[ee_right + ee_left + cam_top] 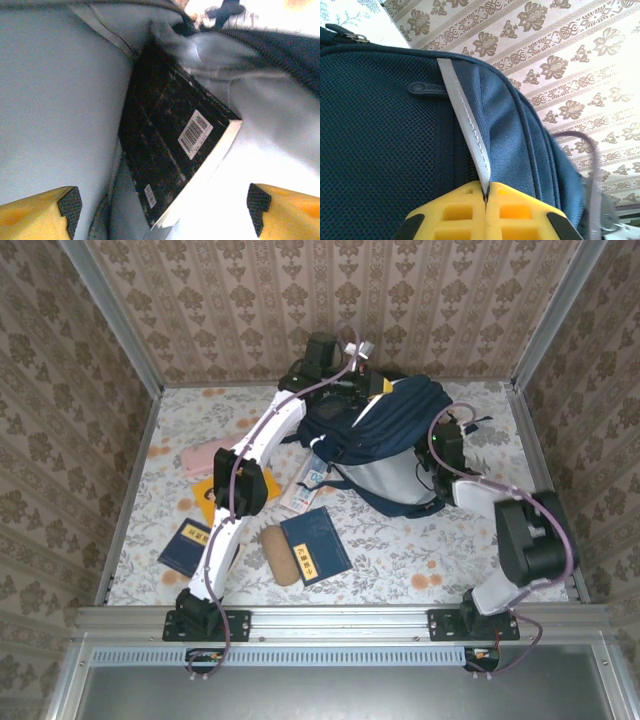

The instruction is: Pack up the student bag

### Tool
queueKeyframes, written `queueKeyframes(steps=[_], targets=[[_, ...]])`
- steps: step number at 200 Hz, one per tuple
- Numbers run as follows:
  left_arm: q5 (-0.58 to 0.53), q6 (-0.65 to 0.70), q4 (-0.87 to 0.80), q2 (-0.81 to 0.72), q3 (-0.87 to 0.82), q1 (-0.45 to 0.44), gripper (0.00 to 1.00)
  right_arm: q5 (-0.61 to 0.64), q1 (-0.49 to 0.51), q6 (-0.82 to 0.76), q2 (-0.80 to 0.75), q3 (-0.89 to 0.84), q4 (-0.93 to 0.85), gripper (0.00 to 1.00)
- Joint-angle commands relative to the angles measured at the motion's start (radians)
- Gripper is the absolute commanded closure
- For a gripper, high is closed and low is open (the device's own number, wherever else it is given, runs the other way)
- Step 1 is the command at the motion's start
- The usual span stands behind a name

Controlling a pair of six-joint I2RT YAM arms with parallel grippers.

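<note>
The student bag (395, 415), navy blue with a pale grey lining, lies at the back middle of the table with its mouth held open. My left gripper (377, 387) is at its top edge. In the left wrist view this gripper (486, 194) is shut on a thin grey strip (465, 125) sewn down the bag's (385, 140) mesh panel. My right gripper (433, 462) reaches into the bag from the right. Its jaws (164, 207) stand wide open inside the grey lining (50, 100). A black book (170, 145) with a barcode label lies tilted just ahead of them, touching neither finger.
In front of the bag lie a blue book (315, 545), a brown oval pencil case (283, 555), a second blue book (187, 545), a yellow book (208, 498) under the left arm, a pink item (205, 458) and a white-and-blue packet (308, 485). Wallpapered walls enclose the table.
</note>
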Motion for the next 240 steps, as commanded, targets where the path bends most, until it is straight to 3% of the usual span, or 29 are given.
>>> queueKeyframes(steps=[1,42,105,109,120,131,139,151,168,200,219,240], targets=[[-0.008,-0.012,0.067,0.006,0.048,0.01,1.0,0.113,-0.005,-0.088,-0.198,-0.028,-0.247,0.12],[-0.017,-0.001,0.064,0.016,0.051,-0.026,1.0,0.354,-0.002,-0.167,-0.552,-0.082,-0.624,0.16],[-0.03,0.073,-0.017,0.075,0.069,-0.136,1.0,0.432,0.045,-0.216,-0.881,-0.129,-0.842,0.21],[-0.036,0.081,-0.03,0.077,0.072,-0.139,0.95,0.43,0.046,-0.221,-0.884,-0.125,-0.848,0.21],[-0.06,0.111,-0.082,0.071,0.081,-0.139,0.69,0.406,0.055,-0.258,-0.882,-0.103,-0.865,0.2],[-0.093,0.154,-0.153,0.042,0.083,-0.131,0.49,0.387,0.07,-0.299,-0.866,-0.068,-0.899,0.19],[-0.128,0.194,-0.221,0.011,0.081,-0.121,0.4,0.379,0.087,-0.329,-0.856,-0.045,-0.912,0.19],[-0.178,0.246,-0.309,-0.062,0.05,-0.102,0.33,0.331,0.123,-0.398,-0.844,-0.022,-0.907,0.19],[-0.288,0.299,-0.371,-0.232,-0.113,-0.071,0.28,0.29,0.202,-0.477,-0.824,-0.001,-0.898,0.19],[-0.549,0.289,-0.308,-0.634,-0.608,0.015,0.25,0.125,0.334,-0.565,-0.674,0.062,-0.888,0.19],[-0.604,0.231,-0.256,-0.835,-0.888,0.104,0.23,0.012,0.411,-0.614,-0.518,0.138,-0.864,0.19],[-0.683,0.127,-0.236,-1.02,-1.169,0.274,0.22,-0.059,0.514,-0.675,-0.291,0.275,-0.863,0.18]])
